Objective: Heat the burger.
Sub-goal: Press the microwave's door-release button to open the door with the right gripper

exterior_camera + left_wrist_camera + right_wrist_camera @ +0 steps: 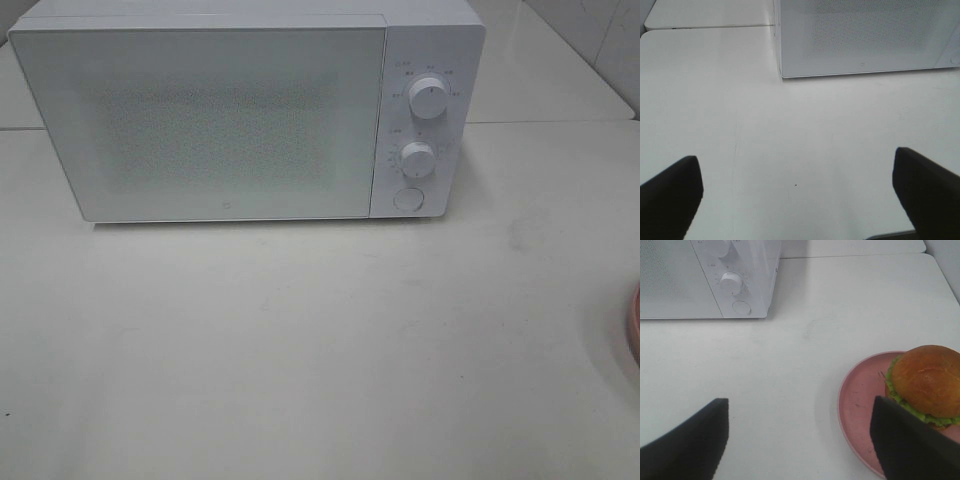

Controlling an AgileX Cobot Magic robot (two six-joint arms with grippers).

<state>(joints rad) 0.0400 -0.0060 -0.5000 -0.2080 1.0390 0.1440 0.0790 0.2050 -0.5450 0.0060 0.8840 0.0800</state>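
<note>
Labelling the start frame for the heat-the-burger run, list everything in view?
microwave: one, white, back of the table, door shut
dials: two, white, stacked on the microwave's right-hand panel
button: one, white, round, below the lower dial
plate: one, pink, on the table's right side, cut off at the exterior view's edge
burger: one, golden-brown bun with green lettuce, on the plate
table: one, white, under everything
left gripper: one, black, open, holding nothing, above bare table before the microwave
right gripper: one, black, open, holding nothing, beside the plate
</note>
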